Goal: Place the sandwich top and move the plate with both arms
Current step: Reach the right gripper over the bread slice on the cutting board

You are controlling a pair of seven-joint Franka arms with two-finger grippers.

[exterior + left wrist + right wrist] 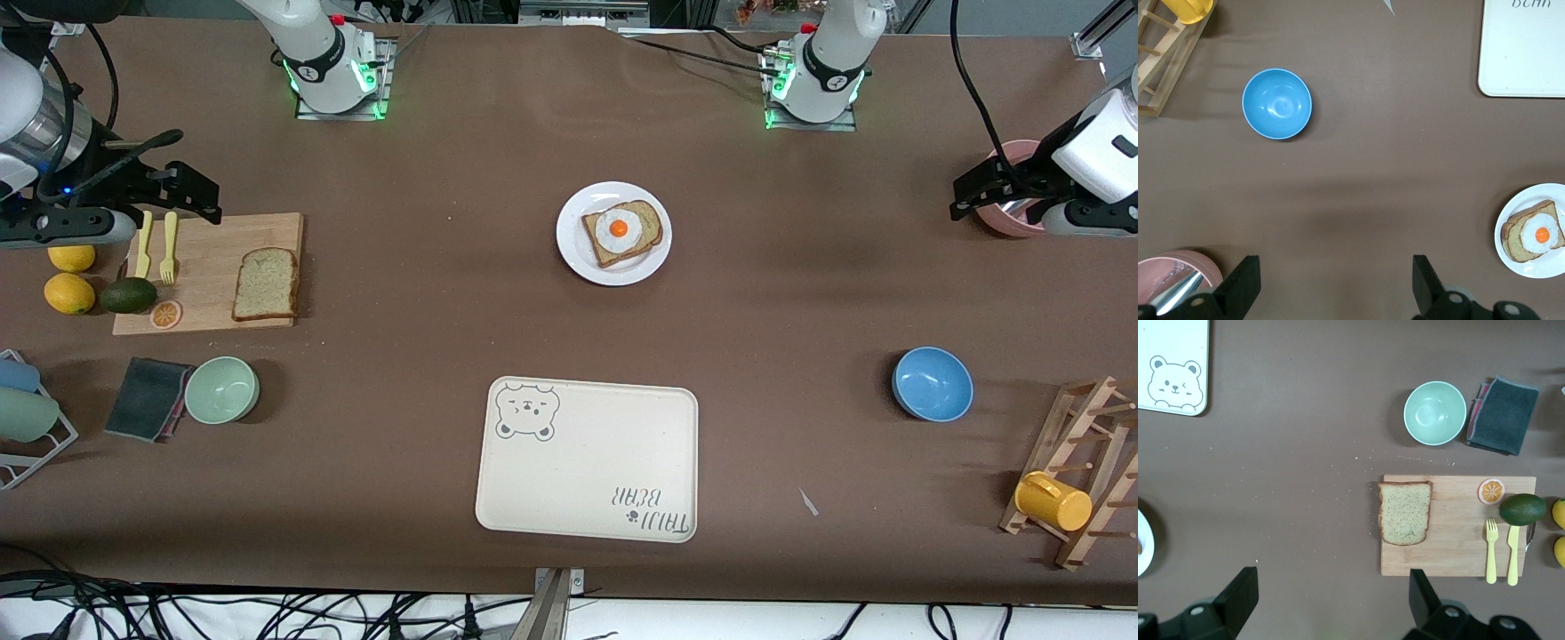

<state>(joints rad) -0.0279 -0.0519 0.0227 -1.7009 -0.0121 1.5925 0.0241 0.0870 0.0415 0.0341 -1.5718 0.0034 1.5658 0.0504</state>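
The sandwich top (266, 284) lies flat on a wooden cutting board (209, 258) toward the right arm's end of the table; it also shows in the right wrist view (1405, 513). The white plate (573, 251) sits mid-table and holds a bread slice with a fried egg (620, 229); its rim shows in the left wrist view (1538, 268). My right gripper (191, 191) is open and empty, up over the table beside the board (1333, 587). My left gripper (973, 191) is open and empty, up near a pink bowl (1336, 267).
A cream bear-print tray (587, 462) lies nearer the camera than the plate. A blue bowl (932, 383), pink bowl (1009, 222) and wooden rack with a yellow mug (1053, 500) stand toward the left arm's end. A green bowl (221, 389), dark cloth (147, 398), avocado (129, 295) and lemons (69, 292) are near the board.
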